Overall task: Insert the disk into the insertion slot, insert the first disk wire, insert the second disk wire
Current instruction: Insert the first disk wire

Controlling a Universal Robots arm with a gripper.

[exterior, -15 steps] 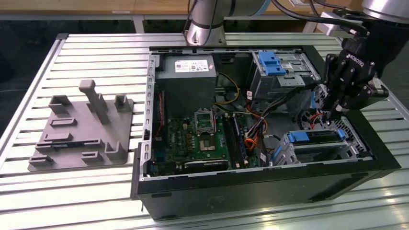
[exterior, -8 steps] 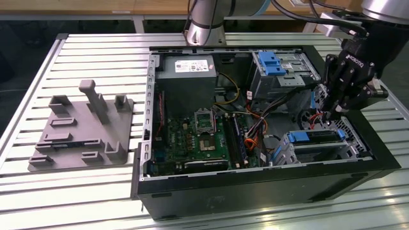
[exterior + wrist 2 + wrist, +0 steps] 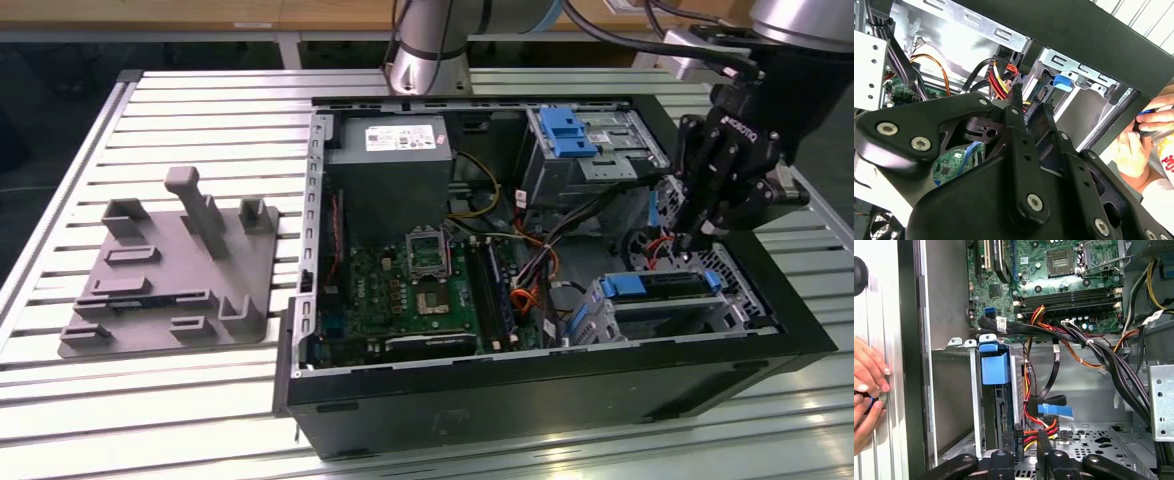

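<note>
Black fingers (image 3: 1014, 115) part open near a black wire plug (image 3: 1019, 436), just beside blue-framed silver disk (image 3: 661, 285) seated in perforated metal cage (image 3: 667, 318), black case wall (image 3: 787, 290) close by

This is a robotics lab or test workshop. The desk (image 3: 200, 110) is a slatted aluminium-profile top, and a silver robot arm (image 3: 430, 45) rises from its far edge. An opened computer case (image 3: 534, 385) lies on it with the motherboard (image 3: 414, 290) bare. A grey moulded fixture plate (image 3: 167, 280) sits toward the exterior view's left. Wooden benches (image 3: 200, 12) run beyond.
</note>
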